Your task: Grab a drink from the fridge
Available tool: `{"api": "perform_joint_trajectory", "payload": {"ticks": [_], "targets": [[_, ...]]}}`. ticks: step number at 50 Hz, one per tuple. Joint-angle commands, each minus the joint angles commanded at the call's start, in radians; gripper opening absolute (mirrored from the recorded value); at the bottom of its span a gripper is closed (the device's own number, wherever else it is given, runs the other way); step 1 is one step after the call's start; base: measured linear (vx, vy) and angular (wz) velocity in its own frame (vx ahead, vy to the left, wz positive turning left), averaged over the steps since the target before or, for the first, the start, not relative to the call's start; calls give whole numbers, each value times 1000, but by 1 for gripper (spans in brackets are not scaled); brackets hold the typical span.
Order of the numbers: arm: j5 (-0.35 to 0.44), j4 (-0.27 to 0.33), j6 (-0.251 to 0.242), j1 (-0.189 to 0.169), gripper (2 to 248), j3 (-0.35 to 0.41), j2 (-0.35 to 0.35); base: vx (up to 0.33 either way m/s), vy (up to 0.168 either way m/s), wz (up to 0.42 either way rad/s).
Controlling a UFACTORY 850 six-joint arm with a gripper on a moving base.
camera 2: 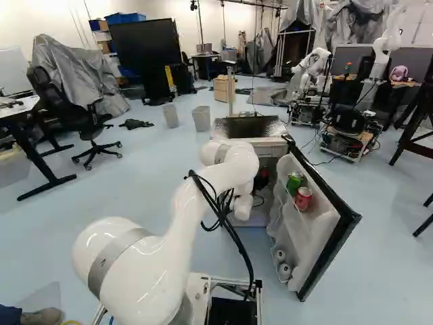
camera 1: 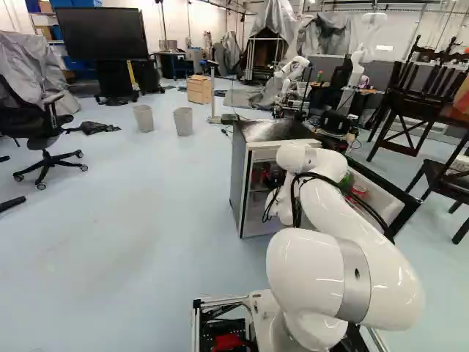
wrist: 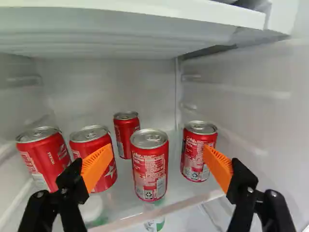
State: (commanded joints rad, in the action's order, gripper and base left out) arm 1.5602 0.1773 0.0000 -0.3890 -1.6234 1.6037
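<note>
Red metal can (wrist: 149,169), silver top, upright on clear shelf (wrist: 169,209) inside black-topped grey fridge (camera 1: 239,183), ahead of gap between fingers. Black two-finger gripper (camera 2: 261,179), orange pads (wrist: 97,166): spread wide, nothing grasped. Two more red cans (wrist: 43,157) near one finger, one red can (wrist: 194,152) near the other, fifth behind. White upper shelf (wrist: 135,29) overhead. Open white-lined door (camera 2: 312,235) beside arm, green can (camera 2: 294,183) and red soda can (camera 2: 304,199) in rack.
</note>
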Motion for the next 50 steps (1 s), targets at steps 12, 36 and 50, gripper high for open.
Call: {"api": "perform_joint_trajectory", "payload": {"ticks": [12,36,50], "targets": [[0,0,0,5,247,-20,11,0,0,0],[0,0,0,6,247,-22,12,0,0,0],[0,0,0,6,247,-22,12,0,0,0]]}}
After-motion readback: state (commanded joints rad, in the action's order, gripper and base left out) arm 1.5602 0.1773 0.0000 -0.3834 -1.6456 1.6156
